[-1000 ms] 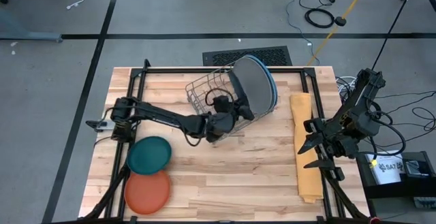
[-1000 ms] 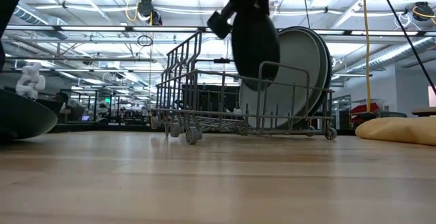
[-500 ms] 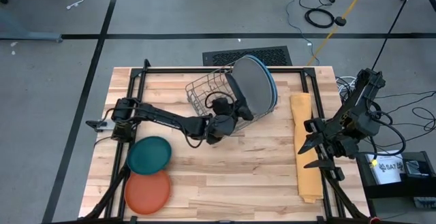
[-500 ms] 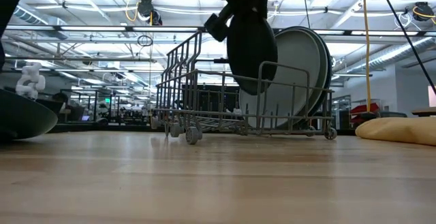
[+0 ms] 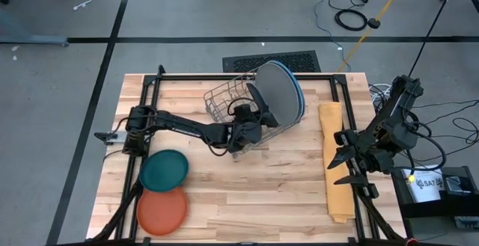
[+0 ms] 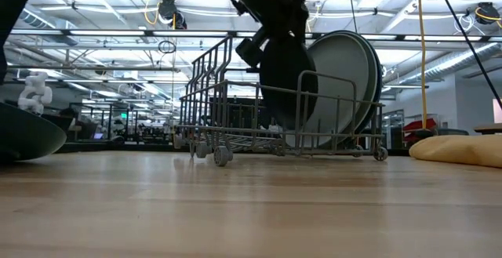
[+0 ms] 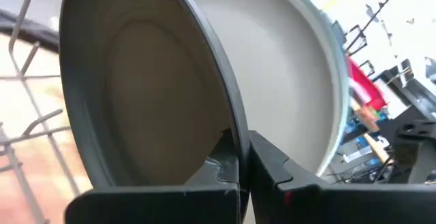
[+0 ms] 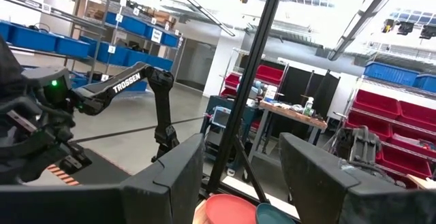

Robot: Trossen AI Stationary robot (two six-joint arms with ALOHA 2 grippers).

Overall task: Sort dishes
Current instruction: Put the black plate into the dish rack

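Left tool (image 5: pixel 257 120) pinching black plate (image 6: pixel 284 71) inside wire rack (image 5: pixel 224 102), grey plate (image 5: pixel 278 94) just behind, right tool (image 5: pixel 343 167) spread beside yellow cloth (image 5: pixel 334 164), teal plate (image 5: pixel 164 170) overlapping orange plate (image 5: pixel 162 210)

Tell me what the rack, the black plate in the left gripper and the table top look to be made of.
Rack: thin grey metal wire, probably coated; open grid with see-through sides.
Black plate, pinched by the left gripper: likely plastic; thin rim, smooth matte face.
Table top: pale wood, butcher-block style; visible plank seams and grain, low sheen.
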